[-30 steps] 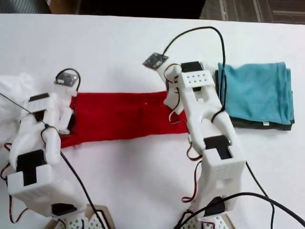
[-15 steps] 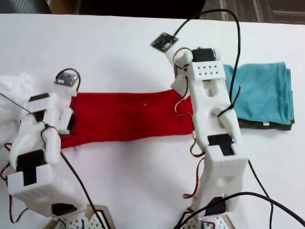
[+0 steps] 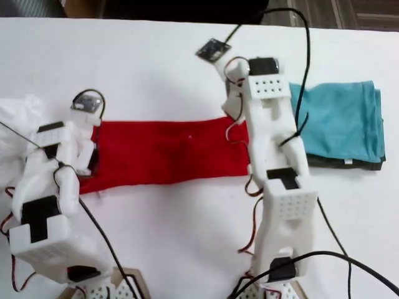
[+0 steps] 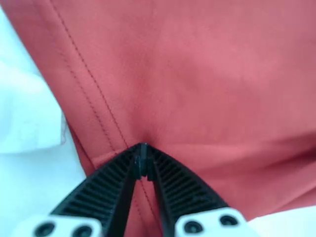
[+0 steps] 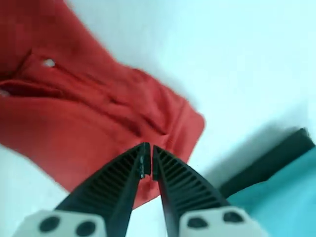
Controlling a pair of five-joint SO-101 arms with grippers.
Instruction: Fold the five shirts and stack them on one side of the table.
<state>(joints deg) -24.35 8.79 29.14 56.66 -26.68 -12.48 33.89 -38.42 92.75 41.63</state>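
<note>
A red shirt, folded into a long strip, lies across the middle of the white table. My left gripper is at the strip's left end, shut on a pinch of the red shirt beside its stitched hem; the creases run into the left gripper. At the strip's right end my right gripper is over the far corner. In its wrist view the right gripper is shut above the red shirt, with nothing seen between the fingers.
A folded teal shirt rests on a folded dark shirt at the table's right side, just past the right arm. A crumpled white garment lies at the left edge. Cables trail from both arms.
The right arm has swung toward the table's far side and its gripper has come up off the shirt's right end, which lies flat. The left arm has kept still.
</note>
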